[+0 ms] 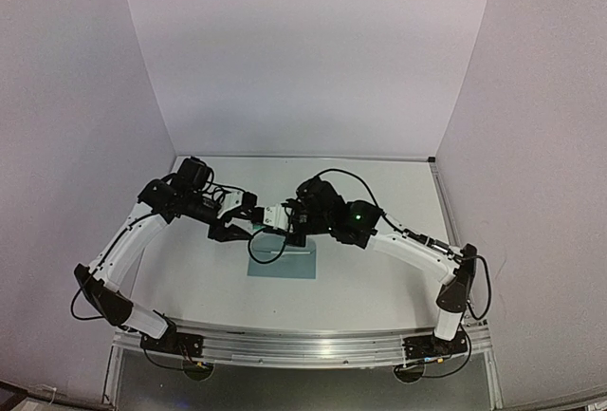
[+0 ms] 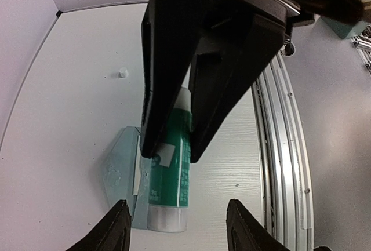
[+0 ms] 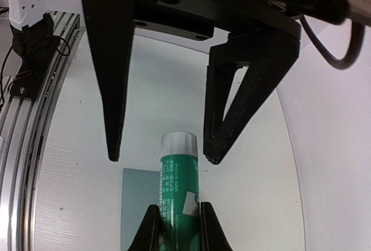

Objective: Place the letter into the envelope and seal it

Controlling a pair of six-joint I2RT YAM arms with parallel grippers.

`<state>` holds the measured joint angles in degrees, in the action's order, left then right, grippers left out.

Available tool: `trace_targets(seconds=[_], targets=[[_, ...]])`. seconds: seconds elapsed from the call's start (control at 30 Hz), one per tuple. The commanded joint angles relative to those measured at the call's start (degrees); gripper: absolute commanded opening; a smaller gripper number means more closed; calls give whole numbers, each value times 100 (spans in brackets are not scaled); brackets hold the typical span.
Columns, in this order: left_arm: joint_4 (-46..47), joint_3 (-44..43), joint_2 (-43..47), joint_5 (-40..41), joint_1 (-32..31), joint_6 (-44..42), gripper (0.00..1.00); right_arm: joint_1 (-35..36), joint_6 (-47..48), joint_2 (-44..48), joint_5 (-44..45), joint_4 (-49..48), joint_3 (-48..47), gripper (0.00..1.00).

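The pale teal envelope (image 1: 282,261) lies flat on the table below both grippers; it also shows in the left wrist view (image 2: 119,170) and the right wrist view (image 3: 139,204). A thin pale strip (image 2: 137,173) shows at its flap fold; the letter is otherwise hidden. My right gripper (image 3: 177,206) is shut on a green glue stick (image 3: 179,170) and holds it above the envelope. My left gripper (image 2: 177,202) is open, its fingers (image 2: 119,228) either side of the stick's clear cap (image 2: 168,219) without touching it. The two grippers (image 1: 248,226) (image 1: 285,221) meet nose to nose.
A tiny white object (image 2: 122,72) lies on the table beyond the envelope. An aluminium rail (image 1: 303,345) runs along the near table edge. White walls enclose the back and both sides.
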<state>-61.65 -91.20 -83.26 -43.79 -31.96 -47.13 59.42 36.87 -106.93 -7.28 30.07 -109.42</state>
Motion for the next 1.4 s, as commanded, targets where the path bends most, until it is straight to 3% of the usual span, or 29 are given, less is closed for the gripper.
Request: trace_targets(seconds=[0.0, 0.13, 0.43, 0.7, 0.77, 0.9, 1.03, 1.23, 1.37], targets=[[85, -251, -24, -1, -56, -64, 47, 54, 128, -149, 124, 78, -315, 0], [73, -239, -3, 55, -57, -156, 33, 57, 61, -186, 103, 78, -378, 0], [-139, -144, 55, 345, -48, -545, 37, 56, 22, -78, 223, 78, -275, 0], [-129, -196, 20, 327, -56, -564, 30, 57, -9, -62, 245, 78, -250, 0], [-119, -212, 13, 295, -56, -569, 23, 58, -15, -67, 229, 78, -246, 0], [-95, -201, 19, 327, -56, -649, 0, 53, -151, -102, 278, 78, -263, 0], [290, -33, 153, 645, -56, -811, 0, -22, -794, -189, 129, 77, -389, 0], [2271, 892, 836, 1267, -62, -1336, 0, -239, -1953, -441, -604, 72, -554, 0], [1676, 660, 767, 1098, -58, -1599, 4, -238, -1966, -431, -530, 68, -551, 0]])
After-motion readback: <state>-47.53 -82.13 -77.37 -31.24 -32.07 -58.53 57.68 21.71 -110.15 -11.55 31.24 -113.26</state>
